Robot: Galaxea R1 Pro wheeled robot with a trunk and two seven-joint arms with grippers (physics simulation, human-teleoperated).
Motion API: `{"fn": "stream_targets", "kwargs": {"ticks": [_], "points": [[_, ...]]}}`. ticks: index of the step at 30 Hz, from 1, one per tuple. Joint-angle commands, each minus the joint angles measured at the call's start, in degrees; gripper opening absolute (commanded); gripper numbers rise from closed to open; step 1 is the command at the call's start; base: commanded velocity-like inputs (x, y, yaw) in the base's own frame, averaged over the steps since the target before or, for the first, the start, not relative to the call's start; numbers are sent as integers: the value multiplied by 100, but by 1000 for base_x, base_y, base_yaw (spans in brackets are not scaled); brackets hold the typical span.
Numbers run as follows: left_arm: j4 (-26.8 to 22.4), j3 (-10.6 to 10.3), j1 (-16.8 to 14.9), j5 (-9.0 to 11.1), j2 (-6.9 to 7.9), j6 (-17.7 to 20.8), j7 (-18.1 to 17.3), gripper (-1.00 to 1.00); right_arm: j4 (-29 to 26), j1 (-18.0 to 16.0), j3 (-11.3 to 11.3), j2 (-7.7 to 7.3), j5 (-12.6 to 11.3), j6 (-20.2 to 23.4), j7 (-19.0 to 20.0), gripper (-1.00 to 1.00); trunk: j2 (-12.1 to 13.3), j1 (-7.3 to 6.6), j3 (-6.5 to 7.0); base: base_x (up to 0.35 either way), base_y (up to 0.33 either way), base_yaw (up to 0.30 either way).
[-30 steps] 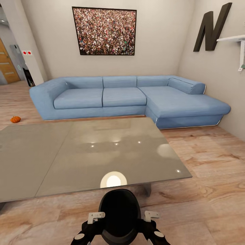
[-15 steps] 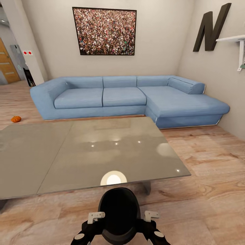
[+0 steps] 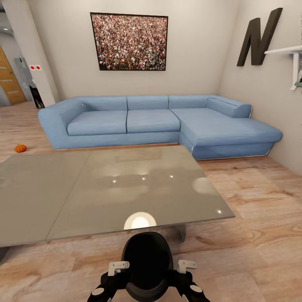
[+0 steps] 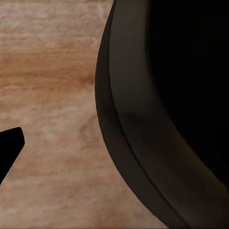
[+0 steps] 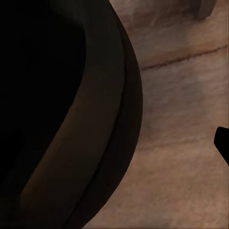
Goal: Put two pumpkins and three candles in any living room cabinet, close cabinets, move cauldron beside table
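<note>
Living room, wood-plank floor (image 3: pixel 260 218), pale walls.

Furnishings: blue corner sofa (image 3: pixel 159 121) along the far wall; framed crowd photograph (image 3: pixel 129 41) above it; large dark letter N (image 3: pixel 258 37) on the right wall; white shelf (image 3: pixel 289 50) beside the letter; doorway (image 3: pixel 8 82) at far left.

Tabletop (image 3: pixel 105 188): grey, glossy, wide, standing between the robot and the sofa. Nothing rests on it; the pale round spot at its near edge reads as a lamp reflection.

Cauldron (image 3: pixel 147 262): black, round-bellied, held low in front of the robot between both arms, just short of the tabletop's near edge. Its dark curved wall (image 4: pixel 143 143) shows close in the left wrist view and again (image 5: pixel 95 119) in the right wrist view, floor beneath.

Left tool (image 3: pixel 119 268) and right tool (image 3: pixel 184 268): each set against one flank of the cauldron, apparently pressing it from both sides. Whether the fingers are wide or narrow cannot be told.

Pumpkin (image 3: pixel 20 148): one, orange, on the floor at far left, near the sofa's left end, well apart from the robot.

Step in hand, by judgement: positioning the cauldron next to the tabletop.

Next move calls for: lowering the cauldron to the floor just beside the tabletop edge, freeing both tools, then going for the pumpkin.
</note>
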Motion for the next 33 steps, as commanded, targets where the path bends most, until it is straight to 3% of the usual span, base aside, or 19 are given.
{"fn": "stream_targets", "kwargs": {"ticks": [1, 6, 33], "points": [[2, -36, -1, 53, 6, -1, 40, 100, -6, -3, 48, -5, -59, -6, -48, 100, 0, -3, 18, 0, 0, 0], [2, -36, -1, 53, 6, -1, 38, 100, -4, -1, 48, -5, -62, -3, -48, 100, 7, -16, 129, 0, 0, 0], [2, -36, -1, 53, 6, -7, 37, 100, -4, -1, 48, -5, -67, -3, -48, 100, 7, -16, 129, -31, 0, 0]]}}
